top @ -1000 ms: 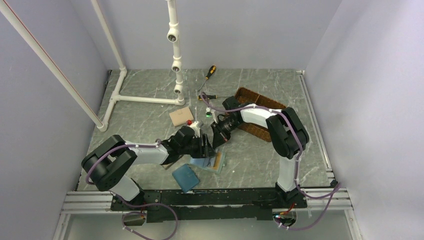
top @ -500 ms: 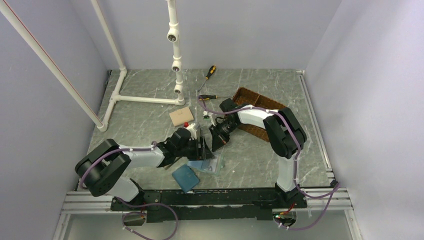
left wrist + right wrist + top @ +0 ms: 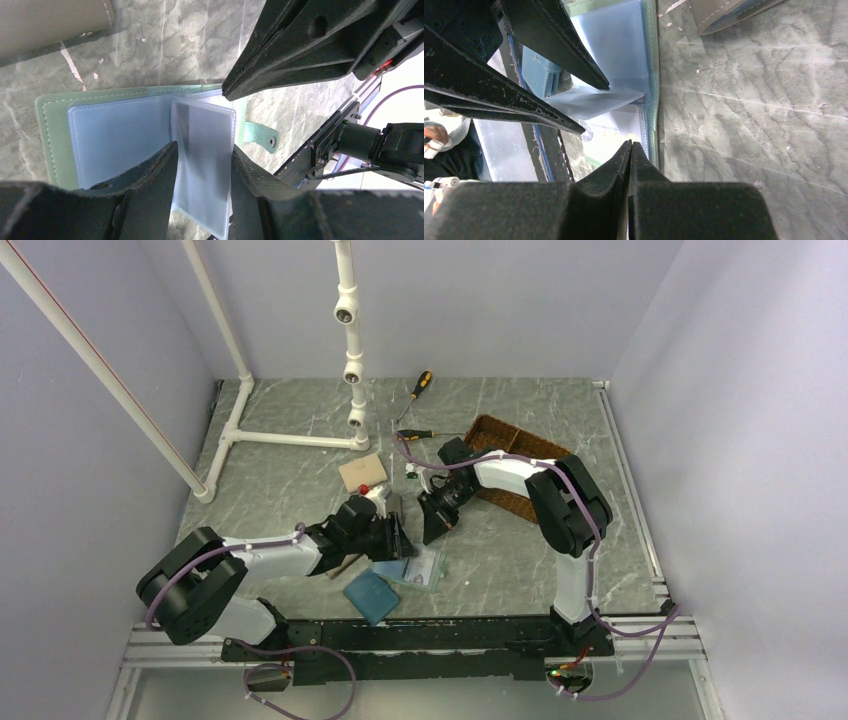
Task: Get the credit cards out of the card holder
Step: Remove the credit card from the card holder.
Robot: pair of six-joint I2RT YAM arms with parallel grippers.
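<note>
we find no text, brand, number or sign that we can read in any view. the pale card (image 3: 616, 137) lying in the card holder (image 3: 651, 60) shows a faint line of small print, too blurred for us to make out.

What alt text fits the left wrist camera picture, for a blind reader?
An open sage-green card holder lies on a marbled table, one clear plastic sleeve lifted between the two parted fingers of the left hand. The shut right hand points at its top edge; a grey-brown wallet shows at top left.
</note>
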